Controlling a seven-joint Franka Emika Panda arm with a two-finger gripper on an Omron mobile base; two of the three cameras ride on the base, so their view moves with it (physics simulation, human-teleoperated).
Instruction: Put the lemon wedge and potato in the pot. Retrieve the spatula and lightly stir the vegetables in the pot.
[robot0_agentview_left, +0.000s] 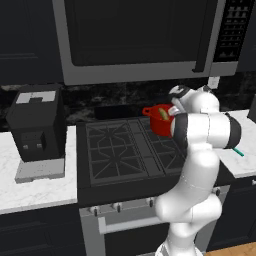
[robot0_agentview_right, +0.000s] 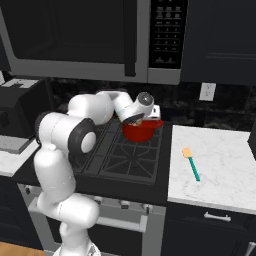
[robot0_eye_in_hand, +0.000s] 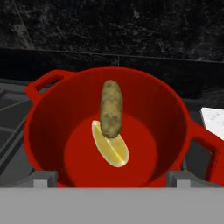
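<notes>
The stove (robot0_agentview_right: 125, 155) is carrying the red pot (robot0_agentview_right: 142, 131) at its back right corner, close under the backsplash. White counter (robot0_agentview_right: 220, 170) is lying open to the right, with the teal spatula (robot0_agentview_right: 192, 165) running away from the front edge. In the pot, the potato (robot0_eye_in_hand: 111, 108) is standing lengthwise over the lemon wedge (robot0_eye_in_hand: 111, 151). The gripper (robot0_eye_in_hand: 112, 177) is hovering spread wide, holding nothing.

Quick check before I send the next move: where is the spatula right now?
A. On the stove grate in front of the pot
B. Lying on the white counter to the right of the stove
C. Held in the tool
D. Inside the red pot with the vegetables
B. The right base view shows the teal spatula lying flat on the white counter right of the stove, while the pot holds just the potato and lemon wedge.
</notes>
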